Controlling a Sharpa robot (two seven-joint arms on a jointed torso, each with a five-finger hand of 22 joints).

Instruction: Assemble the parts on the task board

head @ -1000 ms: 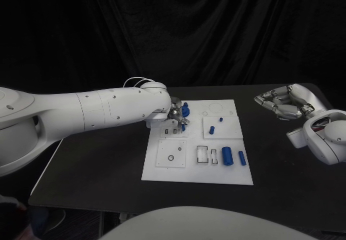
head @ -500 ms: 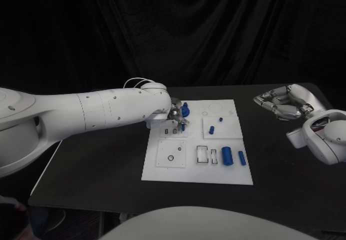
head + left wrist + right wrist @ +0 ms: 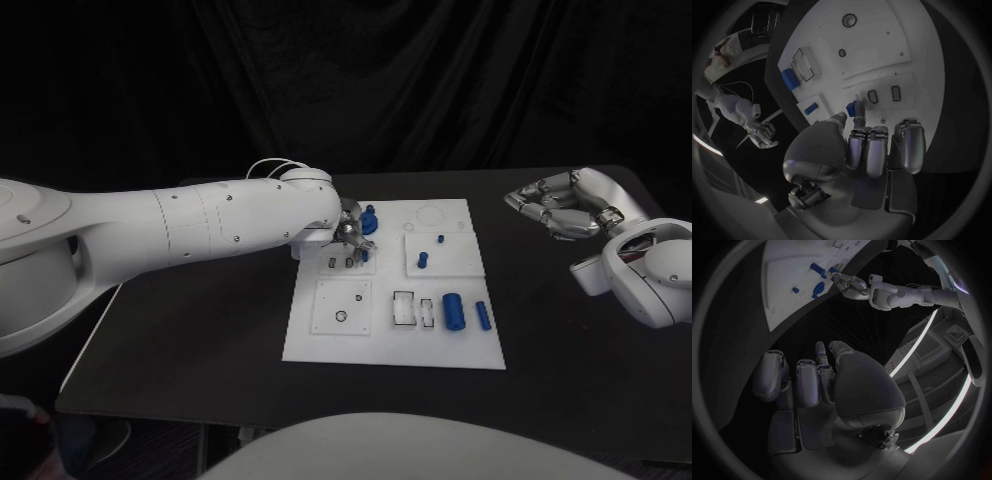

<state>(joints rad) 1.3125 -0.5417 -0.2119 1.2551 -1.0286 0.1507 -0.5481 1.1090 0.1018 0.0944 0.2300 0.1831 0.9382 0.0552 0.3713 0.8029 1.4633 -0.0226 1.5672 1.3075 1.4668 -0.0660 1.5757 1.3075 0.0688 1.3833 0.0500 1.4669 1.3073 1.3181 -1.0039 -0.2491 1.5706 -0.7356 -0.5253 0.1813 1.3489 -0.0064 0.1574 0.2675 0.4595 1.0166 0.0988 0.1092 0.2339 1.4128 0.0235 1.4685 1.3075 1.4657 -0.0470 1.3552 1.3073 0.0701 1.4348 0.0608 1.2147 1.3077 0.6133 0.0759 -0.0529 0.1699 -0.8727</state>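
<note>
The white task board (image 3: pixel 397 342) lies mid-table. My left hand (image 3: pixel 351 232) hovers over its far left corner and pinches a small blue part (image 3: pixel 852 107) between thumb and fingertips, just above two small slots (image 3: pixel 884 94). Beside the hand stands another blue part (image 3: pixel 371 218). A blue peg (image 3: pixel 424 260) and a tiny blue piece (image 3: pixel 441 239) stand on the board's far right tile. A thick blue cylinder (image 3: pixel 453 311) and a slim blue piece (image 3: pixel 483 316) lie near the front right. My right hand (image 3: pixel 562 208) hangs off the board to the right, fingers curled, holding nothing.
The black table (image 3: pixel 188 330) has free room on both sides of the board. A front-left tile carries a small ring hole (image 3: pixel 340 316), and two rectangular slots (image 3: pixel 415 309) sit beside it. In the right wrist view the board (image 3: pixel 786 270) and my left hand (image 3: pixel 851 284) appear far off.
</note>
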